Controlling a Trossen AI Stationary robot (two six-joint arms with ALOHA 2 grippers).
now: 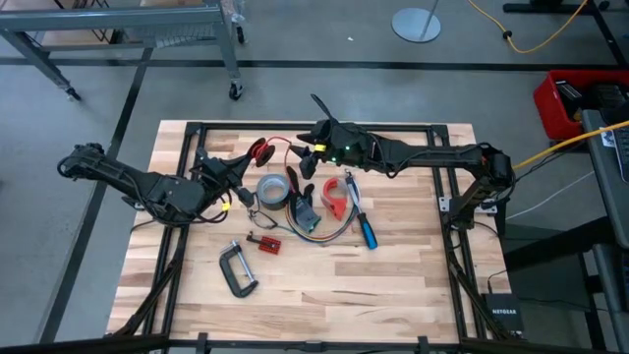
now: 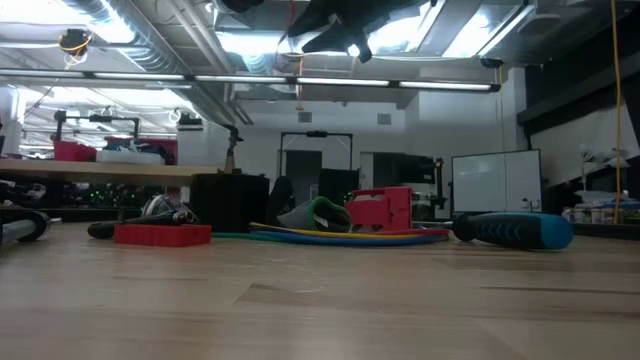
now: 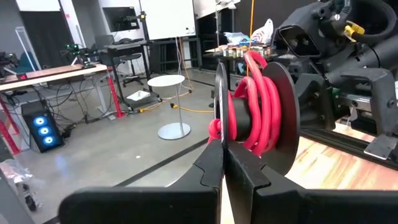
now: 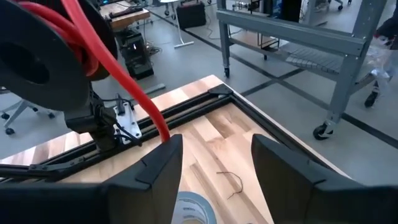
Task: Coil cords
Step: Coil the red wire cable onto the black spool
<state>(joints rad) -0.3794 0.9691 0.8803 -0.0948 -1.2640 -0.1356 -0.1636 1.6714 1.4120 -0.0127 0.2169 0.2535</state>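
Left gripper [image 3: 222, 163] clamps the black spool [image 3: 281, 118] wound with red cord [image 3: 256, 106], held upright above the table's far edge for winding; right gripper [image 4: 214, 163] half open beside the cord, ready to guide.

One black spool wound with red cord [image 1: 259, 151] is held above the upper centre of the wooden bench [image 1: 393, 265]. One grey tape roll [image 1: 273, 188], one black C-clamp [image 1: 236, 269], one small red block [image 1: 267, 243], one red tape dispenser [image 1: 334, 193], one blue-handled screwdriver [image 1: 362, 221] and one multicoloured cord loop [image 1: 314, 231] lie mid-frame. Two dark arms reach in.
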